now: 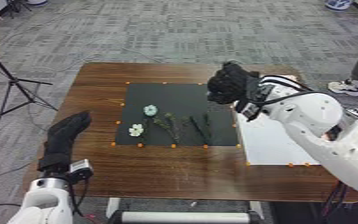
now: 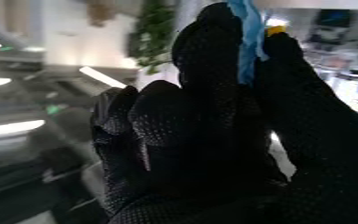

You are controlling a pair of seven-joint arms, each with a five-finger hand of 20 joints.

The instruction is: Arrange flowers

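In the head view my right hand (image 1: 231, 84) is over the upper right part of the black mat (image 1: 162, 92). My right hand (image 2: 206, 120) in the right wrist view pinches a thin light-blue piece (image 2: 247, 45) between thumb and finger; what it belongs to is hidden. A small yellow bit (image 2: 275, 31) shows at the thumb's tip. On the mat lie a pale blue flower (image 1: 151, 110), a white flower (image 1: 136, 130), a thin green sprig (image 1: 171, 128) and dark green stems (image 1: 202, 127). My left hand (image 1: 66, 132) is at the table's left side, its fingers extended.
A white sheet (image 1: 273, 142) lies on the right side of the brown table (image 1: 158, 172), partly under my right arm. Small orange markers (image 1: 174, 146) line the mat's edges. A black tripod (image 1: 13, 80) stands on the floor to the left.
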